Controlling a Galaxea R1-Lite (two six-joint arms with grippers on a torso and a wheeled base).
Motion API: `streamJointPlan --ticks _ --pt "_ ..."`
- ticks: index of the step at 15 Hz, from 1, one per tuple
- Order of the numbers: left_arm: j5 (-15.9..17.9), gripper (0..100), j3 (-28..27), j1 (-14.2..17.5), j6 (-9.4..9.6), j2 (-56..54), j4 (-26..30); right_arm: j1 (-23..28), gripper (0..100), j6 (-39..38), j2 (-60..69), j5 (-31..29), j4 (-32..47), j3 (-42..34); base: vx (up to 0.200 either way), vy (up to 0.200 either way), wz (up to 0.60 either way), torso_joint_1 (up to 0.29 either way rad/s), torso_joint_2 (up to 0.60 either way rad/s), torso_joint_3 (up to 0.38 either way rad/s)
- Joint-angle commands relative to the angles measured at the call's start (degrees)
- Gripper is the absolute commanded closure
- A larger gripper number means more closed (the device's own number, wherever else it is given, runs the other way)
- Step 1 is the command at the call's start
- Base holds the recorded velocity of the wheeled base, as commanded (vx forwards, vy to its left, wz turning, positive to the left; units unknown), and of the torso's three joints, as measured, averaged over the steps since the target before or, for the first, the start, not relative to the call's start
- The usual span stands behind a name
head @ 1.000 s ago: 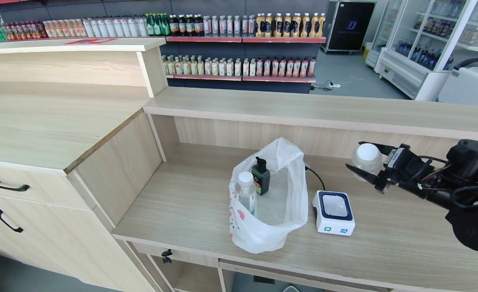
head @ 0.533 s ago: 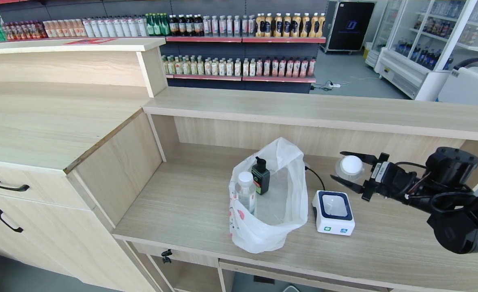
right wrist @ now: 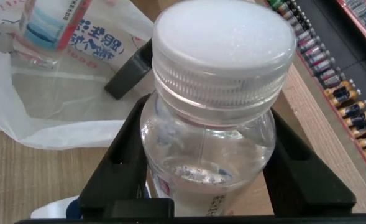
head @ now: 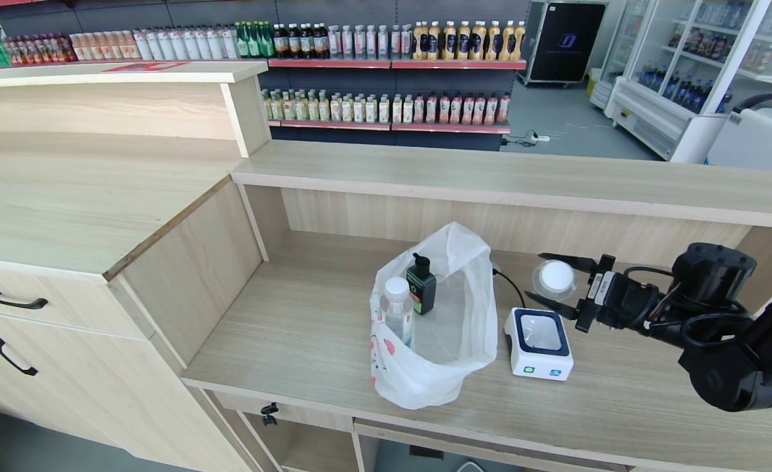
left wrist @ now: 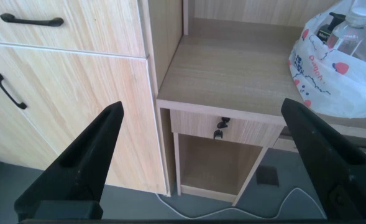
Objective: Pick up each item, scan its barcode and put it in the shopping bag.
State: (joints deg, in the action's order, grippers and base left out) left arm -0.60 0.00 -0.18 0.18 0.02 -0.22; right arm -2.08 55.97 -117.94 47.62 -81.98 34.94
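Bottle (head: 556, 278) hangs pinched by its body in my right pincer (head: 537, 276) just behind the scanner (head: 539, 335) (shopping bag (head: 419, 383) alongside), so I'd tip its label squarely toward the glass, low and steady.

Small shop, viewed from behind the checkout counter (head: 281, 334). Across the aisle: red-edged shelves (head: 392, 64) packed with rows of bottled drinks (head: 386, 108). Far right: glass-door fridges (head: 694, 59) stocked with more bottles. On the counter, towards its front edge: a scanner (head: 539, 343) just beside a plastic shopping bag (head: 419, 387).
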Motion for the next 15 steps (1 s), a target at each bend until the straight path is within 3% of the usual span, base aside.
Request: streamJointPlan --ticks 1,10,12,15 --pt "-0.02 0 0.00 0.01 -0.01 -0.02 -0.04 0.15 100 0.11 -0.09 0.02 -0.02 -0.05 0.000 0.000 0.00 0.000 0.00 0.000" --pt "-0.02 0 0.00 0.01 -0.01 -0.02 -0.04 0.41 100 -0.24 0.79 -0.16 0.68 0.13 0.000 0.000 0.00 0.000 0.00 0.000" --pt "-0.02 0 0.00 0.01 -0.01 -0.02 -0.04 1.38 100 -2.44 10.54 -0.77 11.14 0.04 0.000 0.000 0.00 0.000 0.00 0.000" --pt "-0.02 0 0.00 0.01 -0.01 -0.02 -0.04 7.89 100 -8.33 29.70 -3.67 34.17 -0.13 0.000 0.000 0.00 0.000 0.00 0.000"
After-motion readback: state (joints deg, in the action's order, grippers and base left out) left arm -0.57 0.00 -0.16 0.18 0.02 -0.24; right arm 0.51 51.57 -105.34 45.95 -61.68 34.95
